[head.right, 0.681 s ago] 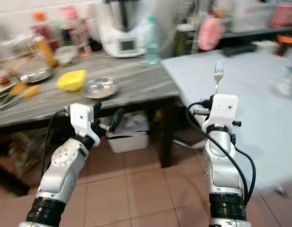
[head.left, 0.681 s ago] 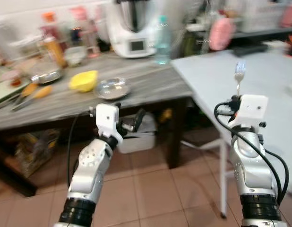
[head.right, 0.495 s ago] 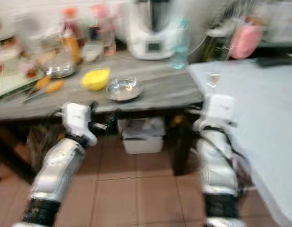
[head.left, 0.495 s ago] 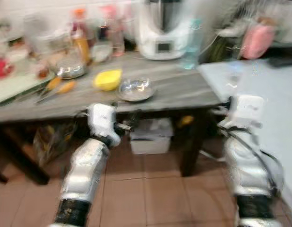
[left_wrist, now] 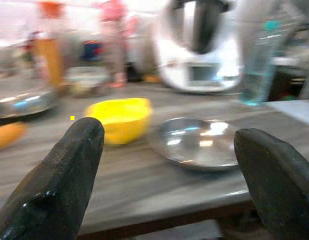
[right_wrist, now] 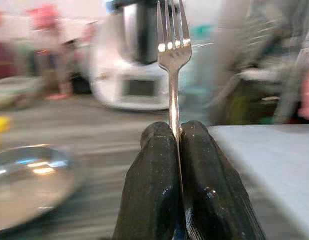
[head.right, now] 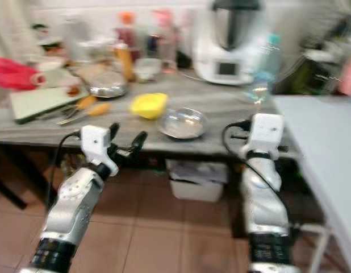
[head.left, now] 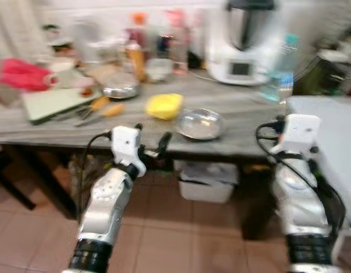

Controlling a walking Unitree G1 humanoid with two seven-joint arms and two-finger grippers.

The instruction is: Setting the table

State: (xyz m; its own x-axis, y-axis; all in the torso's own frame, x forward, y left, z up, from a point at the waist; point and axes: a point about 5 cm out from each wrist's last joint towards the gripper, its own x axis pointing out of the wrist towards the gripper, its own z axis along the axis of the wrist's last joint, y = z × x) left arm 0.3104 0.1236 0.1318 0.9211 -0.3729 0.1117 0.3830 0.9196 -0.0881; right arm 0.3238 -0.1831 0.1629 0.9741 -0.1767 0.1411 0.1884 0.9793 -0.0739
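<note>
Your right gripper (right_wrist: pixel 175 150) has its jaws clamped on the stem of a fork (right_wrist: pixel 173 45), tines pointing straight up, held out in front of you near the corner where the grey bench (head.left: pixel 67 122) meets the pale table (head.right: pixel 329 148). Your left gripper (head.left: pixel 150 139) hangs with its jaws wide apart and holding nothing, just off the bench's front edge, facing a steel plate (left_wrist: pixel 199 142) and a yellow bowl (left_wrist: pixel 119 117) beside it.

The head views are blurred, so you are likely mid-turn; let the body settle before you reach. The fork is pinched low on a thin handle, so it can pivot: keep the wrist level and avoid quick swings.

If the steel plate is what you want next, bring the left jaws in low over its near rim, as it is shallow and will slide on the wood. Keep clear of the yellow bowl just beside it.

The white appliance (head.left: pixel 241 40) and water bottle (head.left: pixel 280 71) stand behind the plate, so stop short of them.
</note>
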